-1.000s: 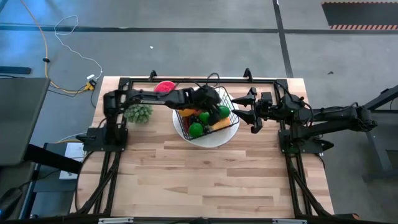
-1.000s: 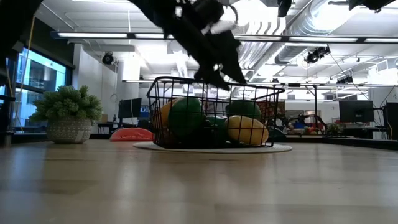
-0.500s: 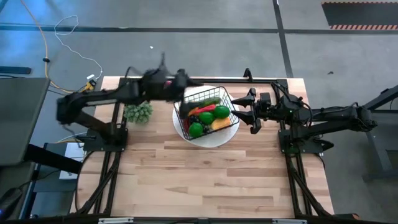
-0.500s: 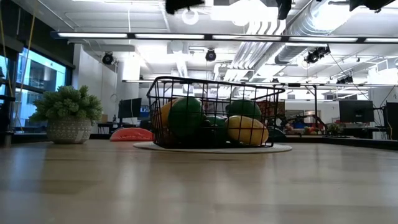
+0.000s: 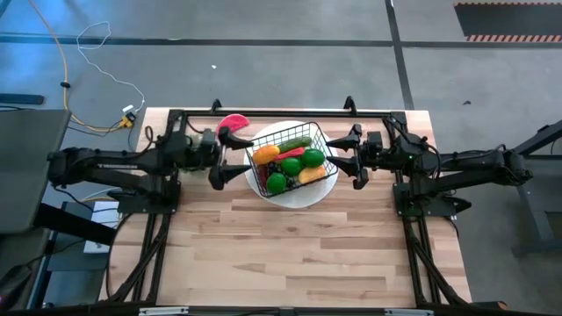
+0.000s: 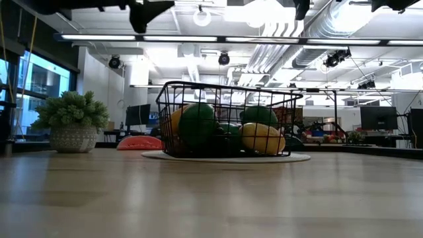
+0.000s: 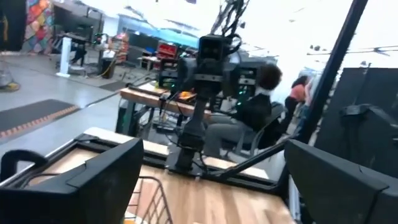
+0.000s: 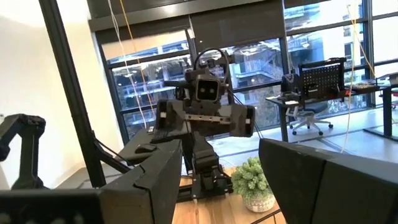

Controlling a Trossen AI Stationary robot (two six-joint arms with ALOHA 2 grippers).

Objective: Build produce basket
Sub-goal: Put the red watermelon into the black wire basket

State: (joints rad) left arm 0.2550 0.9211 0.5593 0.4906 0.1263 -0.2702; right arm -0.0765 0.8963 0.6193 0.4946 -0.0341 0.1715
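Note:
The black wire-mesh basket [image 5: 293,158] stands on a round white plate [image 5: 303,195] at the table's far middle. In it lie green limes, a cucumber, a red pepper and orange-yellow fruits; the low view [image 6: 225,119] shows it too. A red watermelon slice [image 5: 234,123] lies on the table left of the basket, by the far edge. My left gripper [image 5: 222,155] is open and empty, raised just left of the basket. My right gripper [image 5: 351,156] is open and empty, raised just right of the basket.
A small potted plant [image 6: 71,121] stands on the table at the left, under my left arm in the high view. Black frame rails [image 5: 281,112] run along the table's far edge and sides. The near half of the wooden table [image 5: 290,254] holds nothing.
My left gripper has risen from over the basket and swung back toward the table's left edge; it now hangs just left of the basket. The basket and its produce have kept still. My right arm has kept still.

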